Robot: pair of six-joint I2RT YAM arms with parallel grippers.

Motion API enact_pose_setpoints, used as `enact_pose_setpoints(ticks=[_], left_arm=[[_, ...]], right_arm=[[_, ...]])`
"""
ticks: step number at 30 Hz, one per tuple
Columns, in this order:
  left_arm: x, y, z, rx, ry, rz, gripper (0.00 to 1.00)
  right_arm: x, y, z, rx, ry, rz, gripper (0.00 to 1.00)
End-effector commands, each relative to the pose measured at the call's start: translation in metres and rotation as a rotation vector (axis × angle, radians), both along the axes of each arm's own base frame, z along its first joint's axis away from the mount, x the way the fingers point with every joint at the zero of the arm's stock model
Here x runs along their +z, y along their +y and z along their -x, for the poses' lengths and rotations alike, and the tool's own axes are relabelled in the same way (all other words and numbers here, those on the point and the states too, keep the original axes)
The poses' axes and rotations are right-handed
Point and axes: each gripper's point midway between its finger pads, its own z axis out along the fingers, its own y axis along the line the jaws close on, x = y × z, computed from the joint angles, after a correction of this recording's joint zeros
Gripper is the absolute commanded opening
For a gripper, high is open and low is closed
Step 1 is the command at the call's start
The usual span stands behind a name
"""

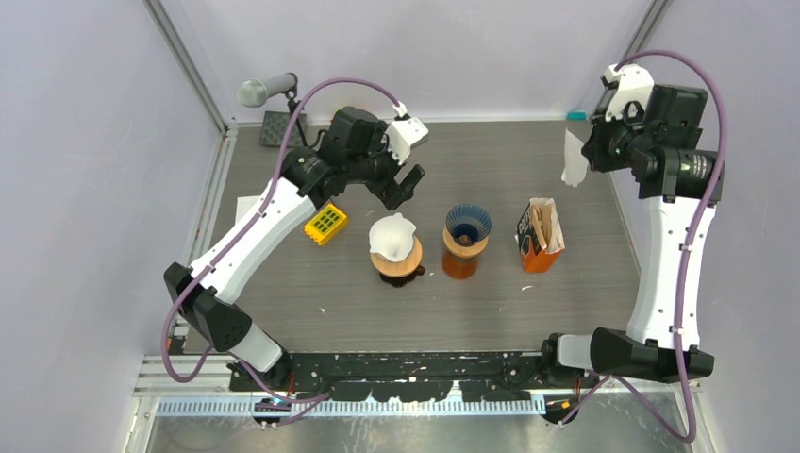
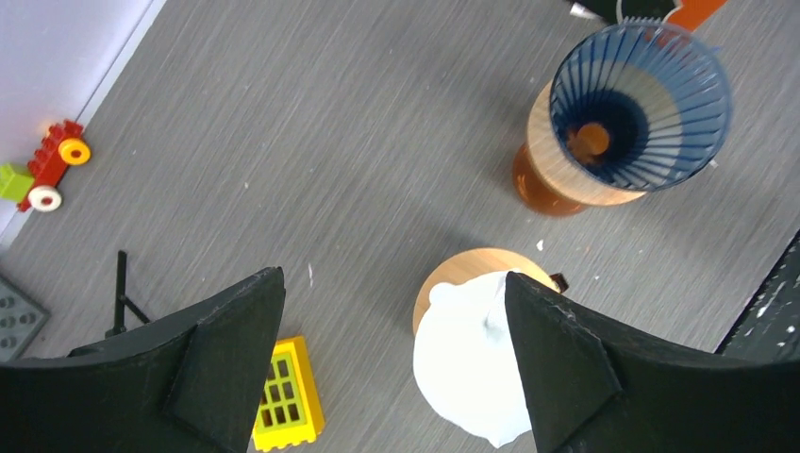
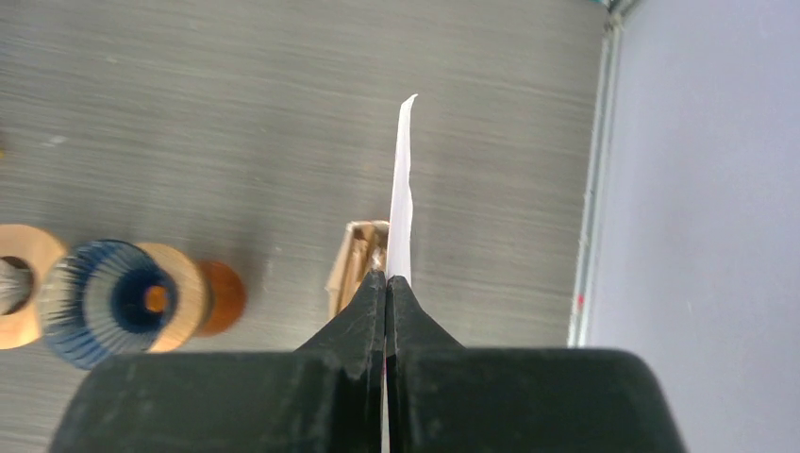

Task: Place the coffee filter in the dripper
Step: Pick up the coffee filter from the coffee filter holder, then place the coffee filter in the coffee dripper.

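Right end effector (image 3: pixel 386 283), closed on the white coffee filter (image 1: pixel 572 159), holds it above the counter (image 1: pixel 491 311), far right. Left end effector (image 2: pixel 391 283) hangs open over the lined dripper (image 1: pixel 394 241), left of the blue dripper (image 1: pixel 468 226).

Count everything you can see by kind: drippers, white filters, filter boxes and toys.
Drippers: 2, the blue dripper and the wooden dripper
White filters: 2, the seated filter in the wooden dripper and the held filter in the right gripper
Filter boxes: 1, the filter box
Toys: 2, the yellow brick and the red car
Total: 7
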Motion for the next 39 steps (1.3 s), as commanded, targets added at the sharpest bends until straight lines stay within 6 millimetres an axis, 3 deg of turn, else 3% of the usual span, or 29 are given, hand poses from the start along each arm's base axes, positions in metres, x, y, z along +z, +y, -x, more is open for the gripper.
enact_pose_setpoints(ticks=[1,6,10,16,19,24,32,39], left_arm=[[0.034,-0.023,-0.001,-0.046,-0.006,0.139,0.88],[0.052,-0.042,0.004,-0.094,0.021,0.243,0.88],[0.066,-0.054,0.013,-0.188,-0.001,0.294,0.88],[0.084,-0.051,0.043,-0.432,-0.124,0.243,0.84],[0.091,-0.044,0.068,-0.558,-0.157,0.212,0.84],[0.09,-0.039,0.092,-0.66,-0.204,0.123,0.83],[0.074,-0.047,0.104,-0.746,-0.199,0.074,0.83],[0.067,-0.063,0.11,-0.795,-0.109,0.133,0.66]], right_arm=[[0.024,0.037,0.0,0.12,-0.032,-0.148,0.0],[0.037,0.086,0.004,0.264,-0.047,-0.223,0.0],[0.041,0.132,0.018,0.438,-0.048,-0.273,0.0],[0.031,0.176,0.041,0.657,-0.02,-0.286,0.0],[0.023,0.191,0.052,0.748,-0.014,-0.271,0.0],[0.015,0.214,0.075,0.902,0.001,-0.282,0.0],[0.003,0.231,0.097,1.027,0.013,-0.278,0.0],[-0.002,0.236,0.108,1.075,0.012,-0.298,0.0]])
